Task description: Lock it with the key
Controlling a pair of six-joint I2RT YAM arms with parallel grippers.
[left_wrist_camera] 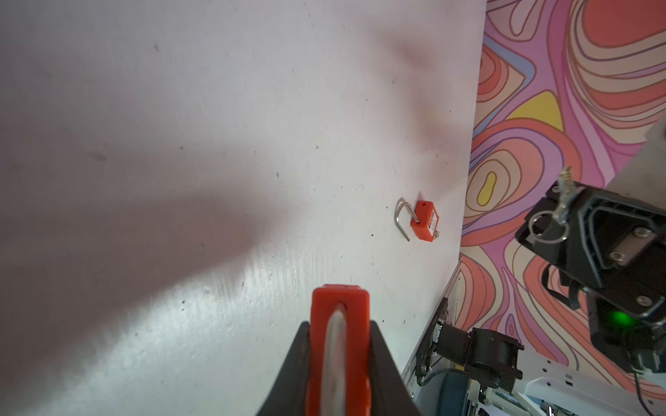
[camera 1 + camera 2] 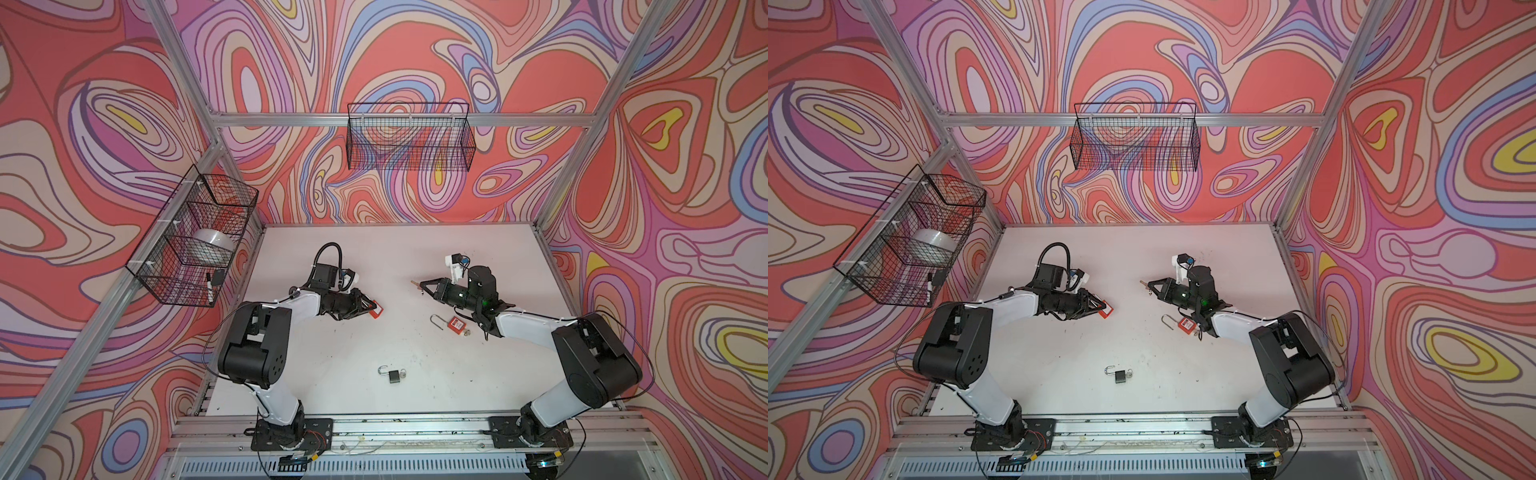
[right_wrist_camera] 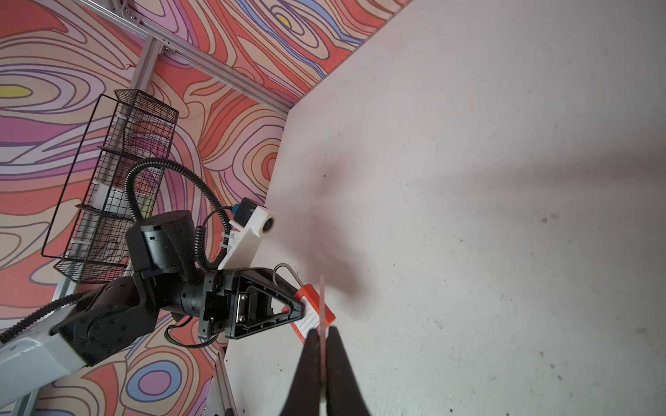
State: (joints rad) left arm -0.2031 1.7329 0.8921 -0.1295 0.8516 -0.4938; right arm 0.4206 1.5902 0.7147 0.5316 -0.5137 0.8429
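Holding the red padlock [image 2: 375, 312] in my left gripper [image 2: 367, 307], which is closed partway around the body, low over the table [image 2: 374, 257], left of centre. The shackle sits back against the gripper and the free end points right. I judge that's the keyhole end, though I can't see the slot itself. My right gripper [image 2: 422, 286] is squeezed fully shut on the key [image 2: 414, 283], with the blade poking left toward the lock. It sits a bit farther back, with bare table between the two.

From the right wrist the key shows edge-on, so alignment is the job now. I'd bring the key nearer and lower, match the blade to the slot's angle, then creep straight in. Rushing could skid it off the plastic or twist the lock in its grip.

A spare red padlock [image 2: 456, 324] and a black padlock [image 2: 393, 375] lie on the near half of the table. I'll leave both alone.
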